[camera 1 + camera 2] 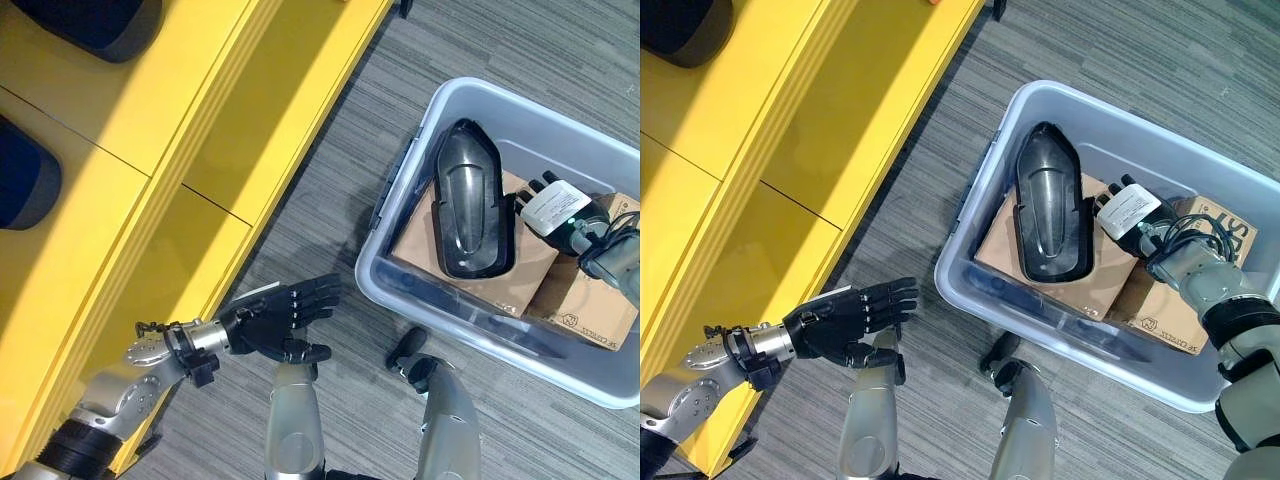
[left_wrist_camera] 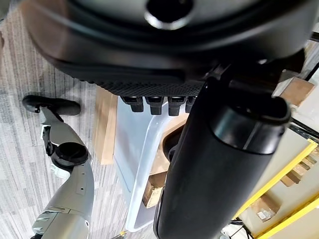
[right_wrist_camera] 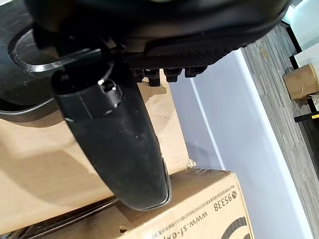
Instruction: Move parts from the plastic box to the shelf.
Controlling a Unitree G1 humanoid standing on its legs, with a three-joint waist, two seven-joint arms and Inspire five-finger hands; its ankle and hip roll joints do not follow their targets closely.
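Right hand [image 1: 1132, 212] inside grey plastic box [image 1: 1060, 110] at frame right, fingers relaxed beside black part [image 1: 1048, 205] on cardboard boxes [image 1: 1095, 275], left hand [image 1: 845, 320] released, lower left by yellow shelf [image 1: 790, 130].

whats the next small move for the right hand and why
Probably ease the right hand sideways and curl it on the black part. The hand is inside the plastic box, fingers relaxed beside that part's edge, holding nothing, and the part lies on cardboard boxes.

Black print, a web address and a number, runs along the carton [image 3: 204, 201] side; a round mark stands beside it, cut off.
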